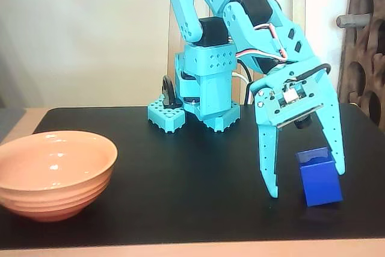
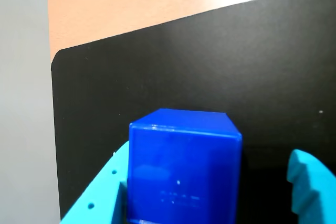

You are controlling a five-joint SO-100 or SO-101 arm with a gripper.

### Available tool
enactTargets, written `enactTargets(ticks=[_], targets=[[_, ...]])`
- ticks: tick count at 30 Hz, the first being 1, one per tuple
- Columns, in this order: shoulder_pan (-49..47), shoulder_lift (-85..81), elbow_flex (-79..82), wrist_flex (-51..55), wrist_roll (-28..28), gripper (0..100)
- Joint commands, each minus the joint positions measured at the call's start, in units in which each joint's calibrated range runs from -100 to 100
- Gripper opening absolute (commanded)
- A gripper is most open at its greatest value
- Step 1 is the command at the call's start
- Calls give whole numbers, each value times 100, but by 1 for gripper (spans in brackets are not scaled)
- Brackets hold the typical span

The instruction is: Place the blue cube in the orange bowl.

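- The blue cube (image 1: 320, 179) stands on the black mat (image 1: 180, 191) at the right of the fixed view, its base flat on the mat and its faces turned a little off square to the camera, with one flat face mostly forward.
- It is deep blue, smooth and slightly glossy; being a cube, it has no long axis to speak of.
- No brand, label or legible writing shows on it. In the wrist view the blue cube (image 2: 184, 171) carries only a few faint pale specks and a soft reflection on its near face, too small to read as anything.
- The gripper (image 1: 307, 182) hangs over the cube with its turquoise fingers spread wide, one tip down near the mat to the left of the cube, the other beside the cube's right edge.
- In the wrist view the left finger (image 2: 102, 192) lies against or just beside the cube's left side, while the right finger (image 2: 310, 184) stands clear with dark mat between; the cube is not gripped.
- The orange bowl (image 1: 54, 173), pale peach with horizontal ridges, sits upright at the far left of the mat, well apart from the cube.
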Motion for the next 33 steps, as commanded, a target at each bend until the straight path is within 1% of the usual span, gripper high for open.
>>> enactTargets(ticks=[1,3,5,29,33], targets=[[113,-22,-83,-118,-27,25],[113,-22,-92,-118,-27,17],[113,-30,-101,-118,-27,15],[123,-269,-119,-118,-22,15],[133,-678,-155,-118,-22,15]])
